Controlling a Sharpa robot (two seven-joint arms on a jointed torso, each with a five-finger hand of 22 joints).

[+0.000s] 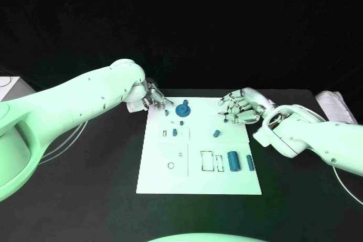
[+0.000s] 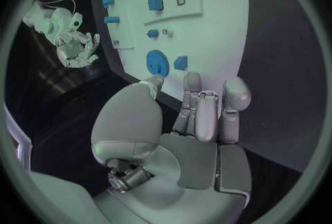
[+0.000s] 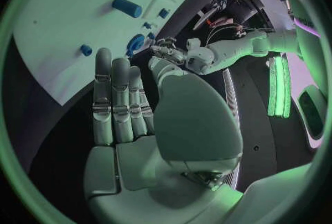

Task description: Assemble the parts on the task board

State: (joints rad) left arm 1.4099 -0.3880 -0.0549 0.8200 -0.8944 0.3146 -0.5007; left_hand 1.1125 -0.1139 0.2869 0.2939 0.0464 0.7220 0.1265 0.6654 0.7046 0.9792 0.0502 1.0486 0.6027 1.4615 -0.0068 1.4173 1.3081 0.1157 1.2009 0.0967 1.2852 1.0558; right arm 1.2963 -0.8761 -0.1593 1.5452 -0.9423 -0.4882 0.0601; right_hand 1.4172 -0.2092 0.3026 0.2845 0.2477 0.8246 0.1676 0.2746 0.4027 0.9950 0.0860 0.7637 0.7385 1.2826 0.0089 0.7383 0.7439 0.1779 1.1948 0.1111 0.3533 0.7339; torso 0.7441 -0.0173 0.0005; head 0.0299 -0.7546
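The round blue part point(image 1: 183, 110) on the task board point(image 1: 198, 184) lies at three o'clock of the left hand point(image 1: 153, 98) — nearer than the right hand point(image 1: 241, 107) — both released, fingers apart.

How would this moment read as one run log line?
left robot hand: open, holds nothing, at board's far left corner | right robot hand: open, holds nothing, at far right edge | task board: blue round part untouched
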